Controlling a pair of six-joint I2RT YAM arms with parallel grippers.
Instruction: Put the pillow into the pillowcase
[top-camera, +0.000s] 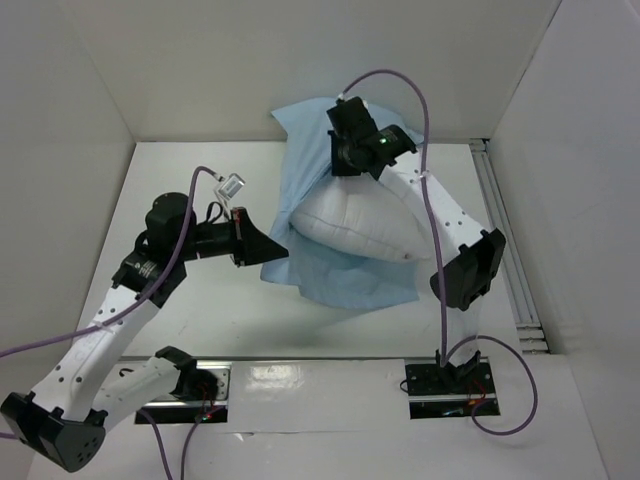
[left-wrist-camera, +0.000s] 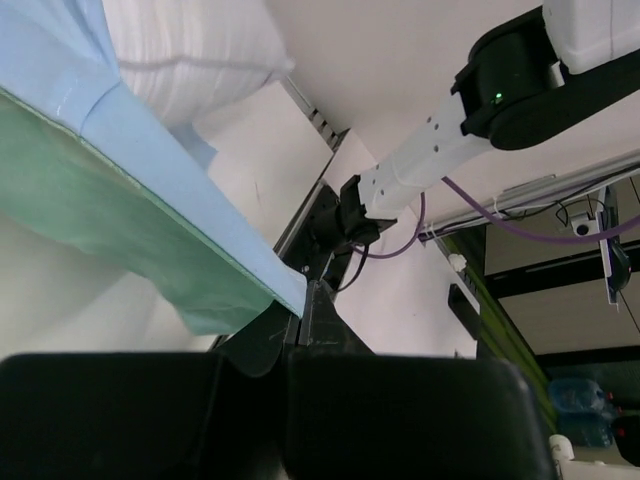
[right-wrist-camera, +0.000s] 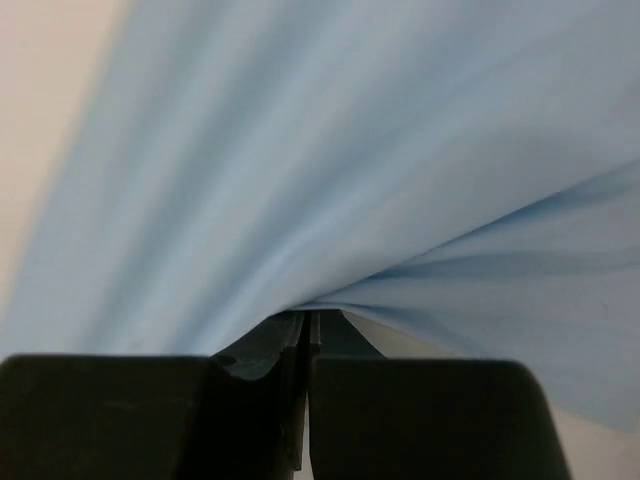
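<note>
Far end of pillow (top-camera: 355, 232) hidden, apparently inside pillowcase (top-camera: 345, 282); left jaws, right jaws each clamped on its cloth.

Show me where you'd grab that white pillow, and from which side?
The pillow is probably best pinched at its near right corner, coming from the near side. There the plump body tapers to a flat seam, thin enough to pinch. The far side is crowded by the lifted pillowcase, and the left end effector sits at the other end.
</note>
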